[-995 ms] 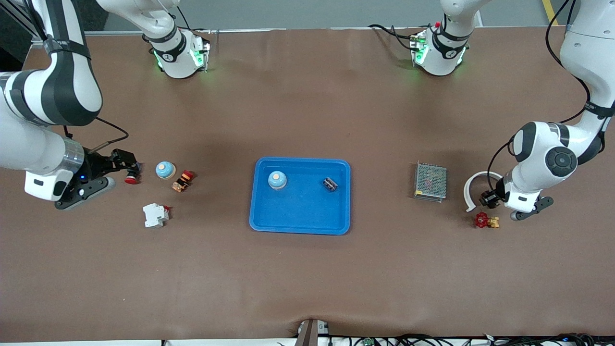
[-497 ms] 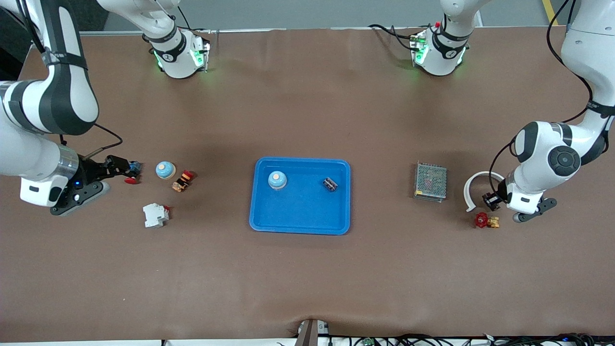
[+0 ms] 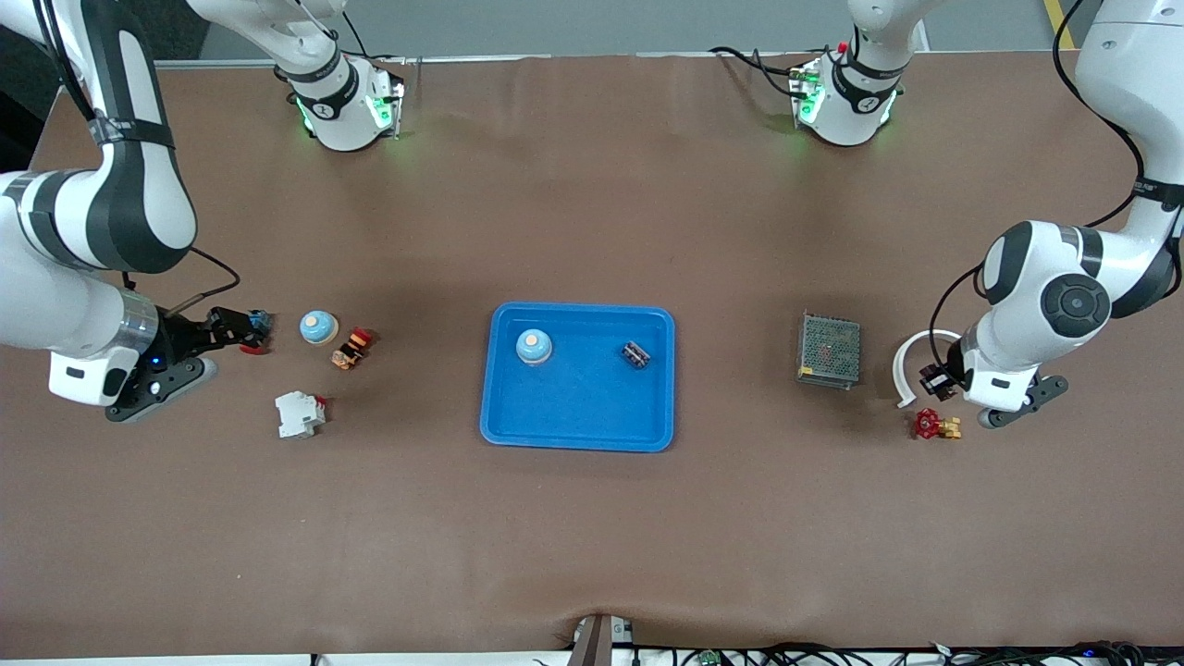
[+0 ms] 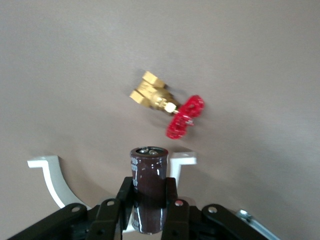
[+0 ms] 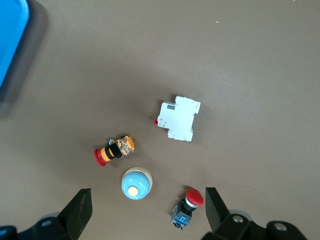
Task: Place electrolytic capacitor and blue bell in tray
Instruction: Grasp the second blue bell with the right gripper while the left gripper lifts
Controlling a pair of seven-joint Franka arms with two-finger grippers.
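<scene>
A brown surface (image 3: 592, 536) carries a shallow blue tray (image 3: 578, 433) at its middle. Inside the tray sit a blue bell (image 3: 534, 346) with a pale button on top, toward the right arm's end, and a small dark part (image 3: 635, 354) toward the left arm's end.

The left tool (image 4: 148, 210) hovers at the left arm's end of the surface, its fingers clamped on an upright dark brown electrolytic capacitor (image 4: 148, 189). Below it lie a white curved bracket (image 3: 911, 363) and a brass valve with a red handwheel (image 3: 935, 425). A metal mesh box (image 3: 829, 349) rests between these and the tray.

The right tool (image 5: 148, 212) hangs with its fingers spread wide and empty at the right arm's end, over a red push button (image 5: 187, 206). Just beside that lie a second blue bell (image 5: 136, 183), an orange and red switch (image 5: 115, 149), and a white circuit breaker (image 5: 179, 118).
</scene>
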